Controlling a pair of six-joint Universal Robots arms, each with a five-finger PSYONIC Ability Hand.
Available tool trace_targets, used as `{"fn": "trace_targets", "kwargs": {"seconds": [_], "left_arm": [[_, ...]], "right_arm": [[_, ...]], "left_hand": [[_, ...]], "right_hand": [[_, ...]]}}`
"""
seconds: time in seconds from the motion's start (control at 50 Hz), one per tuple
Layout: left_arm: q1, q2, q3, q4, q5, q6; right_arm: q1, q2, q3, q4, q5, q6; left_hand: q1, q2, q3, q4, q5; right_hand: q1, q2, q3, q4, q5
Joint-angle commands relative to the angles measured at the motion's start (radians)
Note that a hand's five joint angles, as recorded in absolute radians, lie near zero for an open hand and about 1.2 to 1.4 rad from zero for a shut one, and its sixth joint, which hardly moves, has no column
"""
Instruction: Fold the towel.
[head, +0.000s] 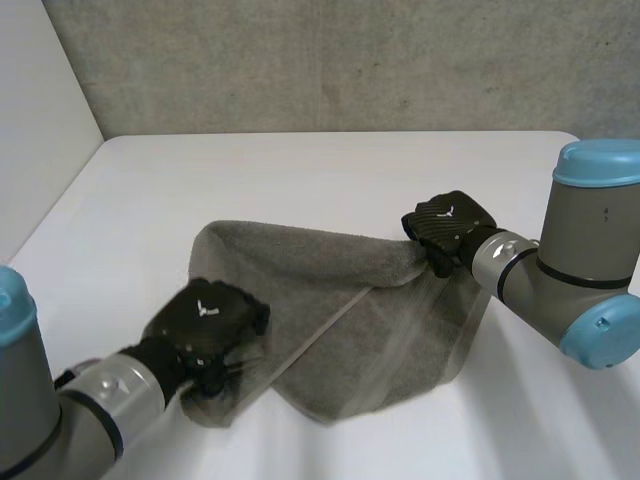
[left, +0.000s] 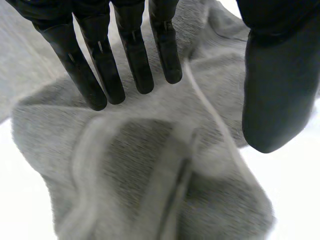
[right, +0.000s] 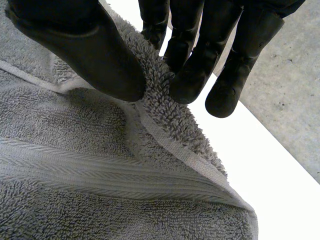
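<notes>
A grey towel lies partly folded and rumpled in the middle of the white table. My left hand hovers over the towel's near left corner. In the left wrist view its fingers are straight, the thumb stands apart from them, and the towel lies loose below with nothing gripped. My right hand is at the towel's far right corner. There its thumb and fingertips pinch the thick looped edge of the towel and lift it slightly.
A grey concrete wall stands behind the table and a white panel closes off the left side. Bare table surface runs around the towel at the back and on both sides.
</notes>
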Motion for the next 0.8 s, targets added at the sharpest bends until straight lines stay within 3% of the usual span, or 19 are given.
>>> {"fn": "trace_targets", "kwargs": {"seconds": [0.02, 0.22, 0.6, 0.8], "left_arm": [[-0.020, -0.034, -0.044, 0.000, -0.008, -0.043], [-0.010, -0.146, -0.041, 0.051, -0.009, -0.051], [-0.006, -0.207, -0.031, 0.174, -0.109, -0.040], [-0.007, -0.226, -0.030, 0.183, -0.107, -0.037]], "right_arm": [[0.004, 0.000, 0.006, -0.006, 0.000, 0.000], [0.010, 0.002, 0.017, -0.011, -0.001, -0.001], [0.017, 0.003, 0.035, -0.025, -0.001, -0.026], [0.015, 0.005, 0.035, -0.026, -0.001, -0.026]], "left_hand": [[-0.164, -0.164, -0.164, -0.163, -0.339], [-0.191, -0.191, -0.191, -0.190, -0.367], [-0.177, -0.176, -0.176, -0.175, -0.352], [-0.136, -0.135, -0.135, -0.134, -0.311]], "right_hand": [[0.063, 0.082, 0.048, 0.053, 0.057], [0.063, 0.082, 0.048, 0.053, 0.057], [0.063, 0.082, 0.048, 0.053, 0.057], [0.063, 0.082, 0.048, 0.053, 0.057]]}}
